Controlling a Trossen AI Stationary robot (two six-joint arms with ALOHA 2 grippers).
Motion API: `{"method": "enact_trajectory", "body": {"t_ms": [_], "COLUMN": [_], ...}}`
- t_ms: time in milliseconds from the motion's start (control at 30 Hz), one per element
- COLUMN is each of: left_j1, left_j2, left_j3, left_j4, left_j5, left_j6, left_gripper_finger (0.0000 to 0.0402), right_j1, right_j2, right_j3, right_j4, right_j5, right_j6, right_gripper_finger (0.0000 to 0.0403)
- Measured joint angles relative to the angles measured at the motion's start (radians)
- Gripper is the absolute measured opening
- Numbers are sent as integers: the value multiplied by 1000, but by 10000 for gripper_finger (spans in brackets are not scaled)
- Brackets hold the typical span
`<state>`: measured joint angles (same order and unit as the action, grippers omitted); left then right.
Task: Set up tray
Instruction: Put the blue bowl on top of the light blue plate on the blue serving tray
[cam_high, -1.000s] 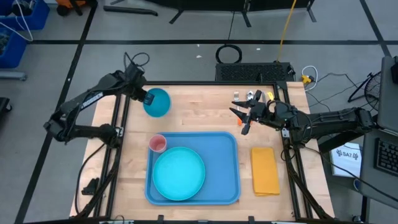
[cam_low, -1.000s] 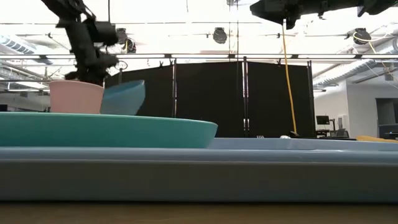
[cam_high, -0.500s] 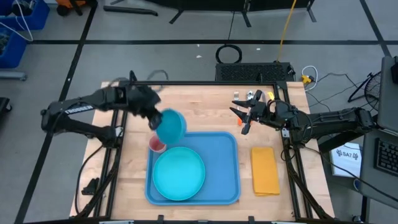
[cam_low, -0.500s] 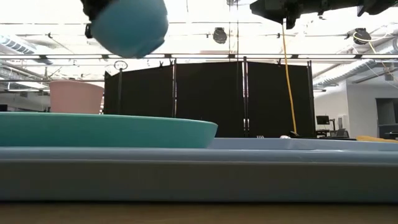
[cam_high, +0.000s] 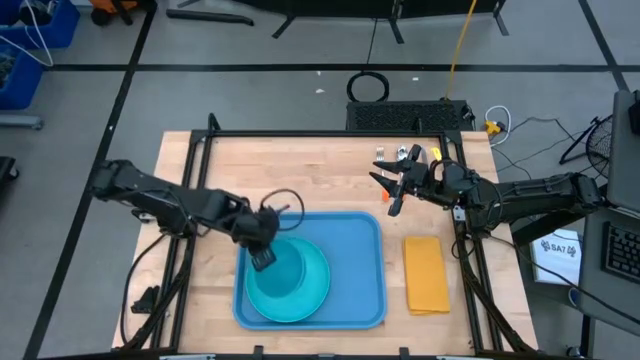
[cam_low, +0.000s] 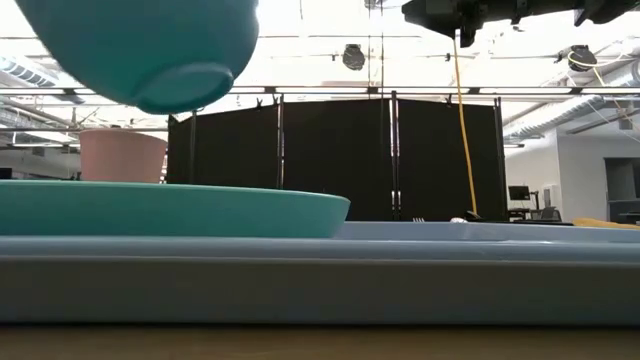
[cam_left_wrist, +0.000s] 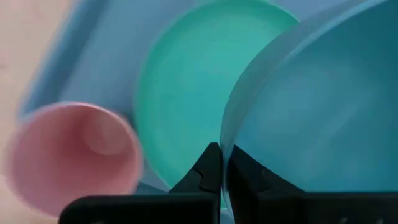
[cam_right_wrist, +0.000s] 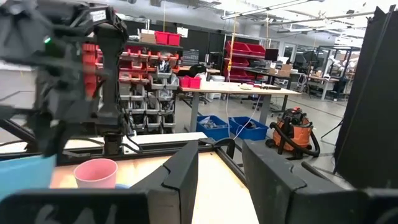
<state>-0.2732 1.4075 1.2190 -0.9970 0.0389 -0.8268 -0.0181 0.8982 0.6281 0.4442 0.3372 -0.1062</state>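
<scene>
Above the tray (cam_high: 360, 262), left end effector (cam_high: 262, 243) grips a bowl (cam_high: 291, 268); right end effector (cam_high: 393, 190) open.

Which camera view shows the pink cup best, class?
The left wrist view: the pink cup shows its open mouth up close beside the plate. The low and right wrist views show it small; in the high view the arm hides it.

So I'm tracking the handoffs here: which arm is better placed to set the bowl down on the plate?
Left. Its fingers grip the bowl right above the plate; the right gripper waits beyond the tray.
</scene>
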Motion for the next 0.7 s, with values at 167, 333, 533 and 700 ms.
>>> {"method": "enact_trajectory", "body": {"t_ms": [167,333,533,700], "left_j1": [-25,-30,-28,-21], "left_j2": [66,139,221,250], "left_j3": [0,0,0,0], "left_j4": [14,14,8,-3], "left_j5": [44,75,115,105], "left_j6": [-46,-46,-20,-11], "left_gripper_finger": [9,9,8,9], "right_j1": [0,0,0,0], "right_j2": [0,0,0,0], "right_j3": [0,0,0,0], "right_j4": [0,0,0,0], "right_j5": [-1,-1,-1,-2], "right_j6": [16,16,15,15], "right_gripper_finger": [116,116,116,116]}}
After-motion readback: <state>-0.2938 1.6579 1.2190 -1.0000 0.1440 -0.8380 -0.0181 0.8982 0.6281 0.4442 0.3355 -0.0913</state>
